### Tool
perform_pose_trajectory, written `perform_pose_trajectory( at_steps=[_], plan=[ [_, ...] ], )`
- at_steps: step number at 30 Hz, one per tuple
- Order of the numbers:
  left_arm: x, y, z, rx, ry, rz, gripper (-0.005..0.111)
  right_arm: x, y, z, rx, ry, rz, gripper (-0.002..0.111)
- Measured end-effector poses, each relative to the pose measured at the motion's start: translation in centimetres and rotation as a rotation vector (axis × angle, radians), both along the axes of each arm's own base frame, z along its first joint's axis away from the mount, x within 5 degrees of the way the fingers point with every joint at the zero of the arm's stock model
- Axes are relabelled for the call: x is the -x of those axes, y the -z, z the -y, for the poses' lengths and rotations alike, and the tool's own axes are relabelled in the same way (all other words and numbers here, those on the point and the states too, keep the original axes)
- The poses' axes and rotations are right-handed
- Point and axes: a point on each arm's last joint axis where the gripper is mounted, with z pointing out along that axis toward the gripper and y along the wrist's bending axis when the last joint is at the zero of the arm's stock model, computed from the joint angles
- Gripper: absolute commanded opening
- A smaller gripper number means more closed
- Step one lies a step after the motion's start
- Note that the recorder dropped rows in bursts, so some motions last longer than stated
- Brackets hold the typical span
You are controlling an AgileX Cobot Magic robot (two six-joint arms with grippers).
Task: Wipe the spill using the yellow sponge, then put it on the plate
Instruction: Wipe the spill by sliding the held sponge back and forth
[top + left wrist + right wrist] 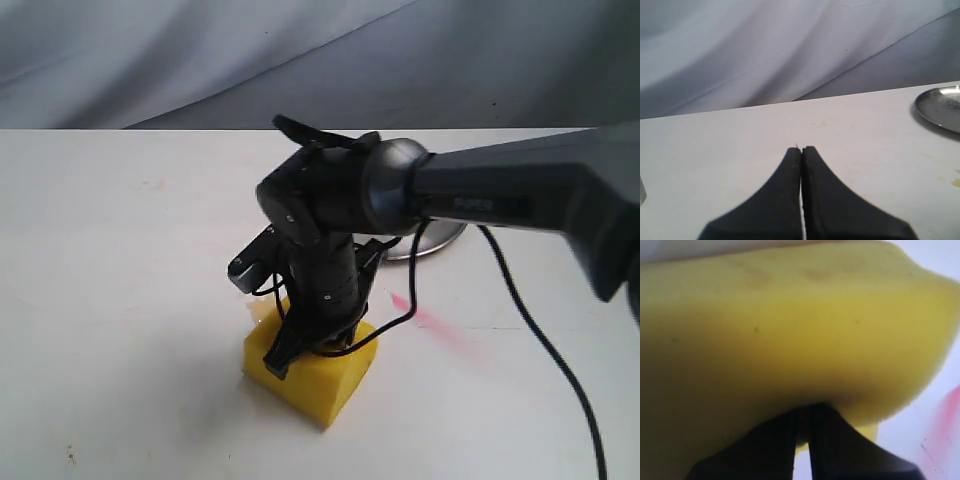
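Currently the right fingers (807,412) are nearly together and appear pinched into the bright yellow rectangular foam sponge (312,378). The sponge sits on the white tabletop (120,300) over the pale yellowish-tan liquid spill (265,313) (only a sliver shows at one corner). We judge the shallow pinch to be the main risk: the foam may slip free during a wiping stroke or the lift. A stroke toward the pink-red streak (435,322) could smear it. The black cable (540,340) drapes near the sponge and may snag. The round shiny silver metal plate (445,238) lies near, behind the arm and short of the far edge. We see open tabletop to the left. The left fingers (801,150) are pressed together, holding nothing.
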Motion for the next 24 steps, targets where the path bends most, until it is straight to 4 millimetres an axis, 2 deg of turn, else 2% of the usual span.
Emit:
perform_pose_trajectory(
  at_steps=[4,16,24],
  plan=[
    [0.0,0.0,0.0,0.0,0.0,0.0,0.0,-0.3,-0.1,-1.8,0.052,-0.029,0.006,0.0],
    [0.0,0.0,0.0,0.0,0.0,0.0,0.0,-2.5,-0.5,-6.9,-0.028,-0.028,0.06,0.0],
    [0.0,0.0,0.0,0.0,0.0,0.0,0.0,-3.7,-0.7,-8.5,-0.069,-0.028,0.108,0.0]
  ],
)
